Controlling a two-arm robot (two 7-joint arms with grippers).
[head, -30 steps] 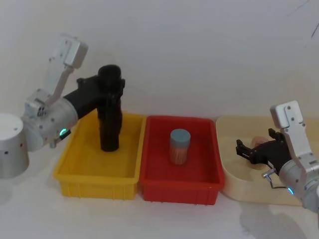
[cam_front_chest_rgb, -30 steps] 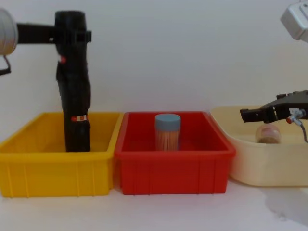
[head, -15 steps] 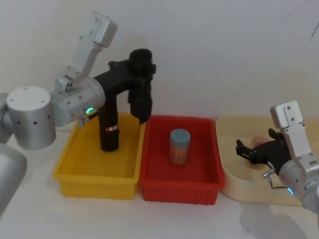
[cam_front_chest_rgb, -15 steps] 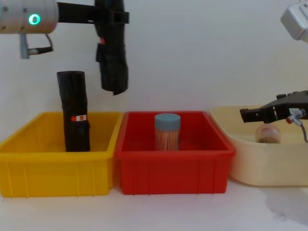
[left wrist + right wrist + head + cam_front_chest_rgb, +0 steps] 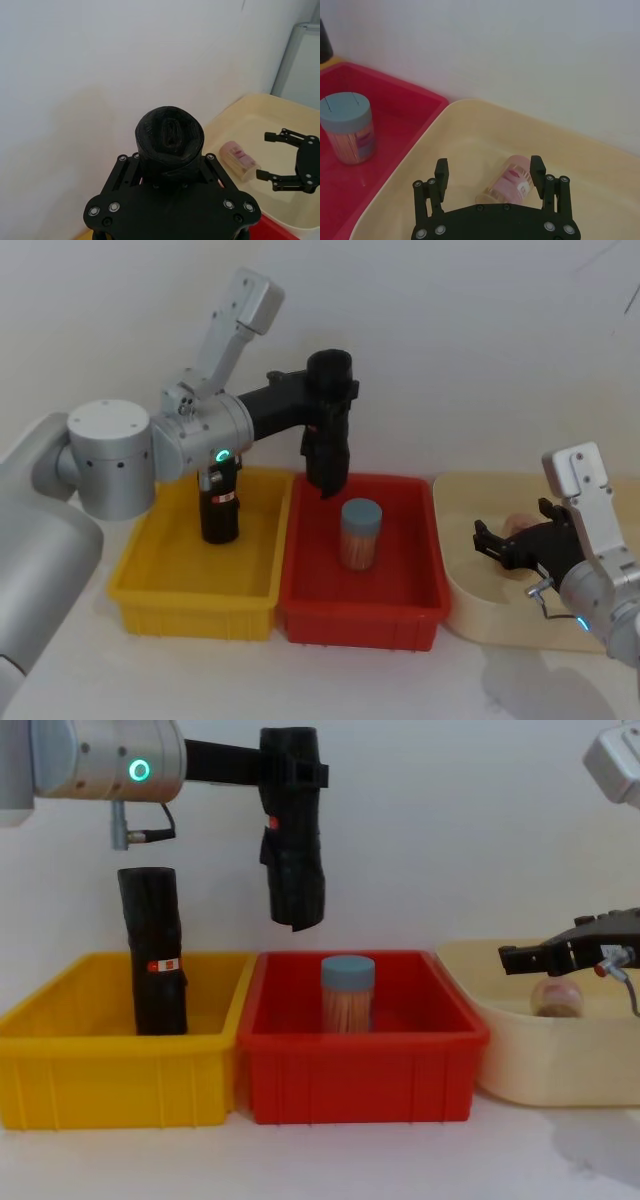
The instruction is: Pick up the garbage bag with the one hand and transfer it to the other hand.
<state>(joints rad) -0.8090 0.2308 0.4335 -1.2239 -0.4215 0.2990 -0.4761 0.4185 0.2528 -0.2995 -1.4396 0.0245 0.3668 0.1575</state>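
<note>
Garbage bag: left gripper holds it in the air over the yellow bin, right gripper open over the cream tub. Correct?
Not quite. The left gripper holds the garbage bag in the air over the red bin, not the yellow bin, as the chest view shows. The right gripper is open over the cream tub.

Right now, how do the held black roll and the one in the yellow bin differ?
The garbage bag hangs clamped near its top by the left pincer, over the red bin's left side; the other roll stands in the yellow bin. The garbage bag shows a small red mark; the other roll a red-and-white label. Both are black, crinkly, upright.
</note>
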